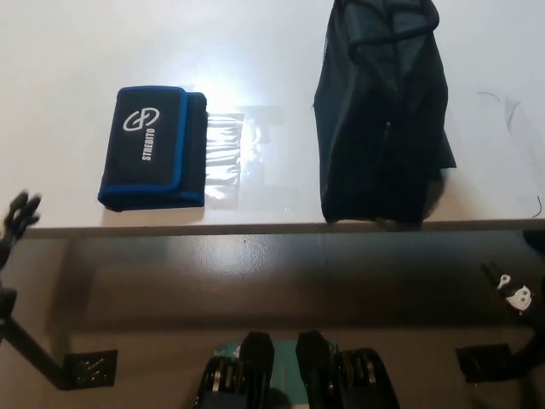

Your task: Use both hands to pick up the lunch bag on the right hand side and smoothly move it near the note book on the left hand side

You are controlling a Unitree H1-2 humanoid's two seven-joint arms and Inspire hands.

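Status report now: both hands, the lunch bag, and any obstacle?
Left hand at table edge, far left, holding nothing. Right hand low at right, below the table, grip unclear. Lunch bag untouched. Notebook left of it, path clear.

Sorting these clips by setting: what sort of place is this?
Probably a lab or office test bench: a plain white table with only a dark lunch bag and a black-and-blue notebook case, and bare floor below.
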